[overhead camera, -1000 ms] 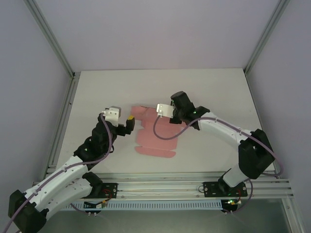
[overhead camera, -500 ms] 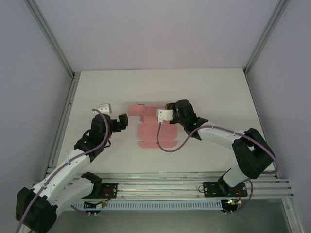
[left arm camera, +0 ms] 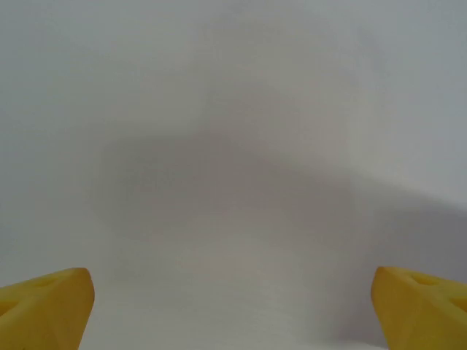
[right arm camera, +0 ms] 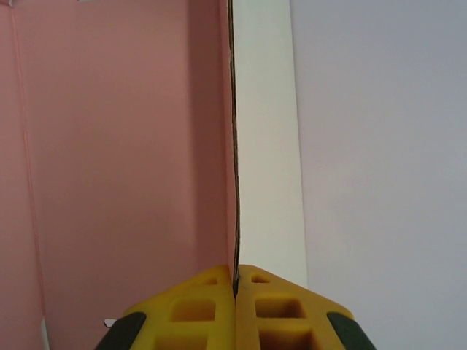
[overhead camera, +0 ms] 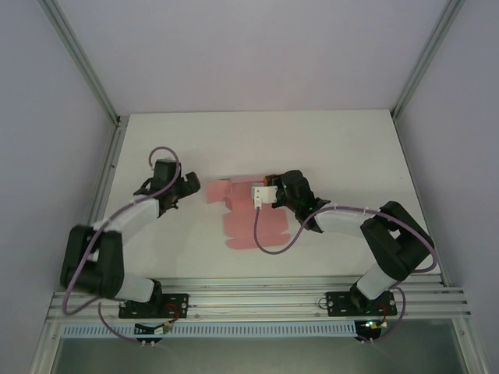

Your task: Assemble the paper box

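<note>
**Reader:** On the left, what are you doing?

**Arm:** My left fingers (overhead camera: 189,187) are spread wide and carry nothing. They hover over the bare counter (overhead camera: 351,148), just beside the left flaps of the paper box (overhead camera: 253,222) without touching them.

**Reader:** And the box itself?

**Arm:** It lies mid-counter as a creased pink sheet, not yet folded into a box. My right fingers (right arm camera: 237,306) are closed on the thin edge of one panel.

**Reader:** How should the fold be done well?

**Arm:** I judge that the pinch must stay firm while the panel turns about its crease. The left fingers should press the sheet down so that it cannot slide.

**Reader:** Pose?

**Arm:** My left arm is bent back sharply, its wrist pointing right. My right arm reaches low and leftward over the sheet.
</note>
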